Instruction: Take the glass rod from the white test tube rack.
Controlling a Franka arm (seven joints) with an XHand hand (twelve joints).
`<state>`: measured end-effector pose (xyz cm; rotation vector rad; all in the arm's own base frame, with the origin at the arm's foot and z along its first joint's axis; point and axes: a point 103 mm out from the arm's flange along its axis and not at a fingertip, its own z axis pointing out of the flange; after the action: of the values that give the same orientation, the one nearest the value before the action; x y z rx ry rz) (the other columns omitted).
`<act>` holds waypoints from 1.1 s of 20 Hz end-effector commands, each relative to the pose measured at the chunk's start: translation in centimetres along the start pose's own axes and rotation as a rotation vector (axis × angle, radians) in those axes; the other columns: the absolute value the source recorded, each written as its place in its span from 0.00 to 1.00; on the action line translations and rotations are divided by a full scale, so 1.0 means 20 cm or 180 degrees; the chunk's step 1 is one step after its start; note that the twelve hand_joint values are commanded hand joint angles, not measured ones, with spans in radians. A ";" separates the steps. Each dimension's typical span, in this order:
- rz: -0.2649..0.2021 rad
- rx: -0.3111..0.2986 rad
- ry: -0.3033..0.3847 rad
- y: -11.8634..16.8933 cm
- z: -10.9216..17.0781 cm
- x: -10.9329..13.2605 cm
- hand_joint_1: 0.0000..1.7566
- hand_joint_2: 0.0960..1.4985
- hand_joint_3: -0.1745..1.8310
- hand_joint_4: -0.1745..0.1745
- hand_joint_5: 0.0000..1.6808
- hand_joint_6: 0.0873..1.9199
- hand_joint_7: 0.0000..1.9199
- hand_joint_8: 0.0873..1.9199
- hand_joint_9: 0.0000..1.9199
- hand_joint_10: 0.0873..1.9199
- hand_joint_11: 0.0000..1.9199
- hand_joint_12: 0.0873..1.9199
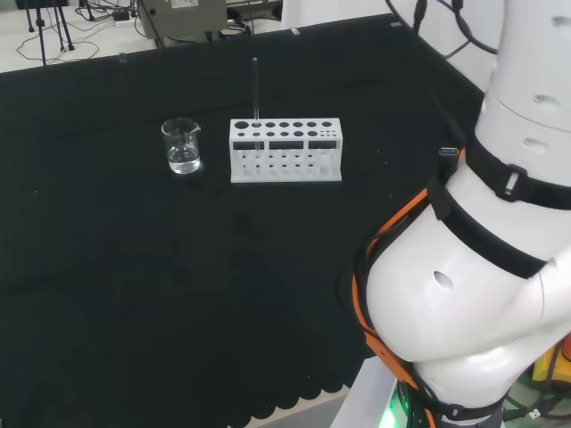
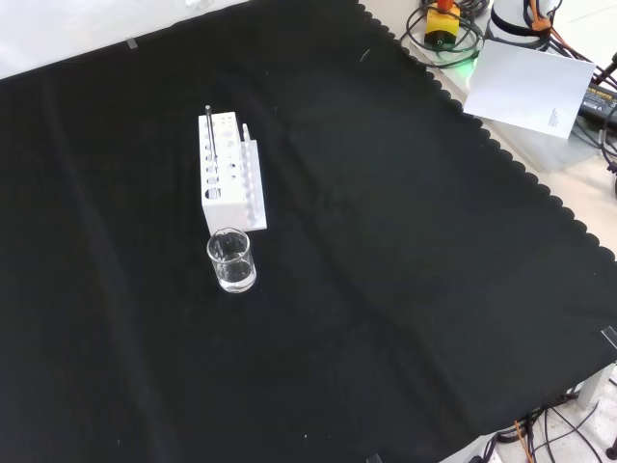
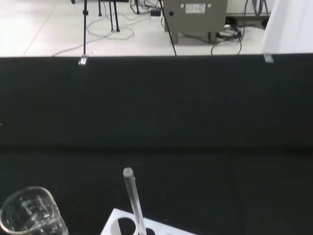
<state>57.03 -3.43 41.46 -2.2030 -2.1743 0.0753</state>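
Note:
A white test tube rack (image 1: 285,150) with two rows of round holes stands on the black cloth, left of the arm's white links in the head view. A thin glass rod (image 1: 255,91) stands upright in a back-row hole near the rack's left end. From the front, the rack (image 2: 229,177) lies lengthwise and the rod (image 2: 208,145) rises from its left row of holes. The wrist view looks across the cloth at the rod's rounded top (image 3: 131,191) and a corner of the rack (image 3: 128,226).
A small clear glass beaker (image 1: 182,146) with a little clear liquid stands just left of the rack in the head view, nearer than the rack (image 2: 232,260) in the front view, and close by (image 3: 30,213) in the wrist view. The cloth's scalloped edge (image 2: 525,169) runs at the front view's right.

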 end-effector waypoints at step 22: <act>-0.0172 0.0190 0.0105 0.06 0.50 0.04 0.37 0.59 0.34 0.00 0.28 0.49 0.47 0.48 0.53 0.46 0.15 0.72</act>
<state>57.59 -2.81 33.01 -2.1301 -2.1630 0.1406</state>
